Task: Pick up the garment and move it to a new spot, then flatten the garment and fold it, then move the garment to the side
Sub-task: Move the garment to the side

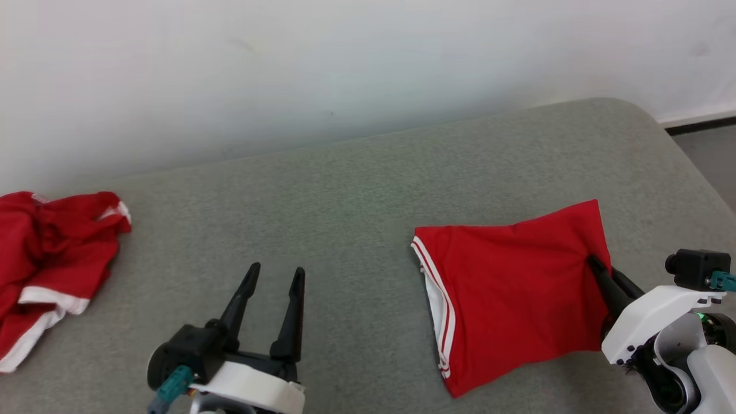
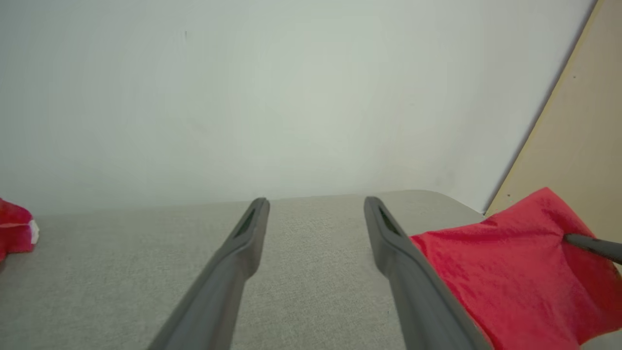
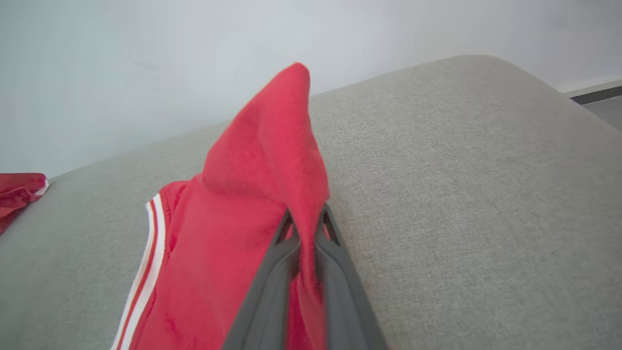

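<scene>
A folded red garment (image 1: 512,287) with white-striped trim lies on the grey table (image 1: 345,184) at the right. My right gripper (image 1: 595,265) is shut on its right edge, pinching a ridge of red cloth (image 3: 286,160) that stands lifted above the table. In the right wrist view the two fingers (image 3: 272,272) close tightly on that fold. My left gripper (image 1: 275,275) hovers open over bare table at the lower left of centre, well apart from the garment, with nothing between its fingers (image 2: 243,243). The garment (image 2: 505,272) appears at the right of the left wrist view.
A second red garment (image 1: 52,259) with white trim lies crumpled at the table's far left edge. A pale wall (image 1: 345,69) runs behind the table. The table's rounded right corner (image 1: 644,115) drops to the floor (image 1: 713,149).
</scene>
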Available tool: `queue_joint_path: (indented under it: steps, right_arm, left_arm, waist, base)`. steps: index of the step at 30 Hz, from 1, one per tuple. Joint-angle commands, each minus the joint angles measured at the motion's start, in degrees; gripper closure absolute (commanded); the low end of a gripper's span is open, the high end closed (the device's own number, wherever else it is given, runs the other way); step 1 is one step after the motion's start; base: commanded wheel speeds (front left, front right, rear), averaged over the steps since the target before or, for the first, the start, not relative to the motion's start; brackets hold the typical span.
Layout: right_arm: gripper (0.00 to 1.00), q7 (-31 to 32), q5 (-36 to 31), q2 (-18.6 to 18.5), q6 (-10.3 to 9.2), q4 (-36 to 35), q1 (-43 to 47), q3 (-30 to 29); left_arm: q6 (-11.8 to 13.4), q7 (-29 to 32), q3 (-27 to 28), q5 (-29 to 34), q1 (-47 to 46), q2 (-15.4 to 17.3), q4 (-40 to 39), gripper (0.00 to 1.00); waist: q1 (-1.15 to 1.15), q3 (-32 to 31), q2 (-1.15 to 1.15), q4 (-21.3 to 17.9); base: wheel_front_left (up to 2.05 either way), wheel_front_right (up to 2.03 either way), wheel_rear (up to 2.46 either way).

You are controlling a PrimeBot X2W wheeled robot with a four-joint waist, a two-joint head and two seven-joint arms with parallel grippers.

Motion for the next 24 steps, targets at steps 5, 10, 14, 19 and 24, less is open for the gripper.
queue_joint_path:
  steps: [5,10,14,19,24]
  right_arm:
    - [1.0,-1.6,0.4,-0.1,-0.11,-0.1,-0.2,-0.5]
    - [1.0,-2.6,1.1,0.2,-0.11,-0.4,-0.2,-0.4]
    - [1.0,-3.4,1.6,0.2,-0.11,-0.4,-0.6,-0.3]
    - [1.0,-4.3,2.2,-0.6,-0.11,-0.5,-2.3,0.1]
    - [1.0,-4.9,3.0,-2.9,-0.11,0.1,-6.4,0.7]
  left_arm:
    - [-0.4,0.0,-1.3,0.7,-1.7,0.2,0.7,0.0]
    - [-0.7,0.0,-2.4,1.7,-2.8,0.2,1.3,0.0]
    - [-0.9,0.0,-3.4,2.7,-3.6,0.2,1.9,0.0]
    - [-1.2,0.0,-4.4,4.4,-5.0,0.3,2.4,0.0]
    - [-1.5,0.0,-5.7,6.9,-7.5,1.0,2.2,0.0]
  waist:
    - [0.0,1.8,-0.01,-7.5]
    - [0.0,2.7,-0.01,-10.3]
    - [0.0,3.4,-0.01,-10.9]
    - [0.0,5.0,-0.01,-9.9]
    - [0.0,8.6,-0.01,-7.8]
  base:
    - [0.0,0.0,0.0]
    - [0.0,0.0,0.0]
    - [0.0,0.0,0.0]
    - [0.0,0.0,0.0]
    - [0.0,0.0,0.0]
